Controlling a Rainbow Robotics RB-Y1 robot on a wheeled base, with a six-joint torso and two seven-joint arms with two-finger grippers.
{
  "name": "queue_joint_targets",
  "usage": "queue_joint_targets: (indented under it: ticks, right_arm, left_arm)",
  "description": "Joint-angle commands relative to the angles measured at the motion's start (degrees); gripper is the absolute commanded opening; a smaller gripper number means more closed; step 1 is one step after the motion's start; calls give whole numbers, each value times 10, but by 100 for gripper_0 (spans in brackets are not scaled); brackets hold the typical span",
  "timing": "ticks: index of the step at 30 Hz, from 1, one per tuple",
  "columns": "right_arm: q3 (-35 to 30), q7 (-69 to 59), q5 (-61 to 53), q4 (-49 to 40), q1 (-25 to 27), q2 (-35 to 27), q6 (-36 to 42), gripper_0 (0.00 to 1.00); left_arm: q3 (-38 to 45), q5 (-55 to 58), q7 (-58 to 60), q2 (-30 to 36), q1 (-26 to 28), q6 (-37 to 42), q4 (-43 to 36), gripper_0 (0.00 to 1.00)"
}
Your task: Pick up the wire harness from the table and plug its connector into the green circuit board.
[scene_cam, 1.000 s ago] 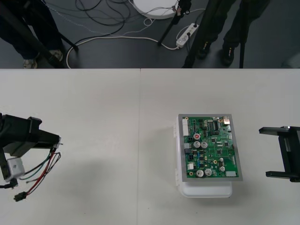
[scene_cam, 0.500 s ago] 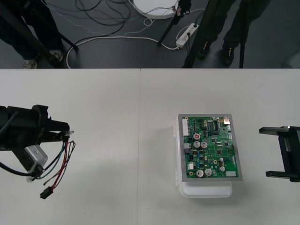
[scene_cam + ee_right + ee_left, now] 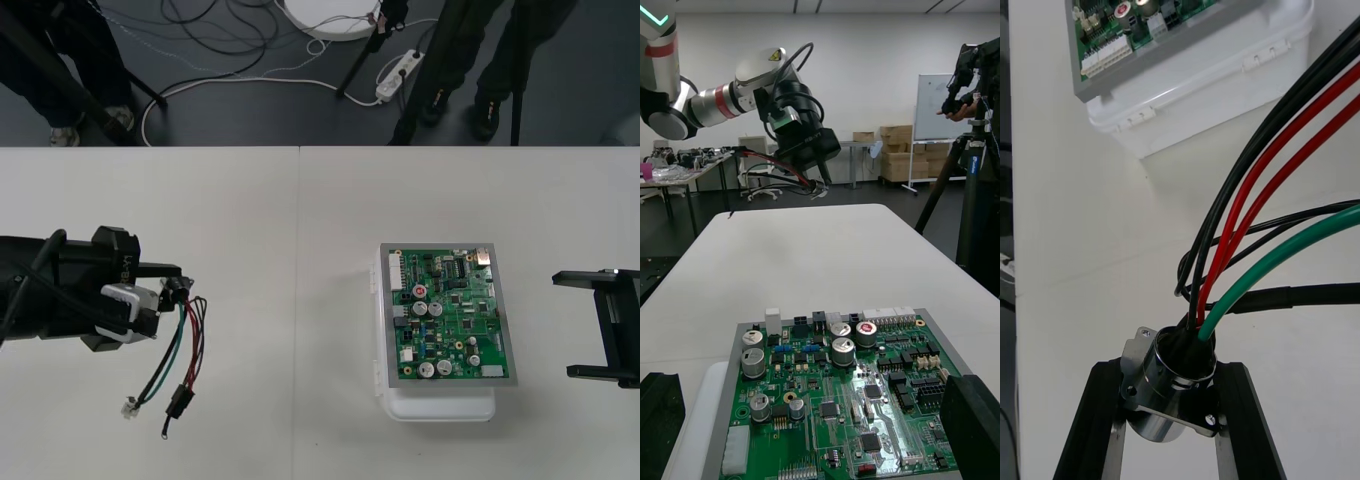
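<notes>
My left gripper (image 3: 172,290) is shut on the wire harness, holding its round metal socket (image 3: 1174,375) between the fingers (image 3: 1097,420). The red, black and green wires (image 3: 182,342) hang from it above the table, with the small black plug (image 3: 180,399) partway down them. The green circuit board (image 3: 448,313) on its white base (image 3: 440,405) lies well to the right of them. In the right wrist view the board (image 3: 842,397) lies close in front, and the left gripper (image 3: 801,139) hangs beyond it with the wires. My right gripper (image 3: 597,327) stands open at the table's right edge.
A seam (image 3: 299,300) runs down the middle of the light table between harness and board. Beyond the far edge, cables and a power strip (image 3: 397,74) lie on the dark floor.
My left gripper has carried the harness to the right, toward the board, and the wires now hang lower and straighter. The right gripper has stayed where it was.
</notes>
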Motion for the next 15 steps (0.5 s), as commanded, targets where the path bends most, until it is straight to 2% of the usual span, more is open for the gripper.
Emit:
queue_joint_targets:
  ticks: [1,8,15]
  right_arm:
    - [-9,-32,2,-5,-13,1,-7,100]
    - [-9,-32,3,-5,-12,1,-7,100]
    - [-9,-32,2,-6,-12,1,-7,100]
  left_arm:
    - [17,-45,80,-68,-3,-64,-50,0]
    - [17,-95,150,-147,-35,-124,-65,0]
    - [-1,-160,215,-198,-78,-124,-78,0]
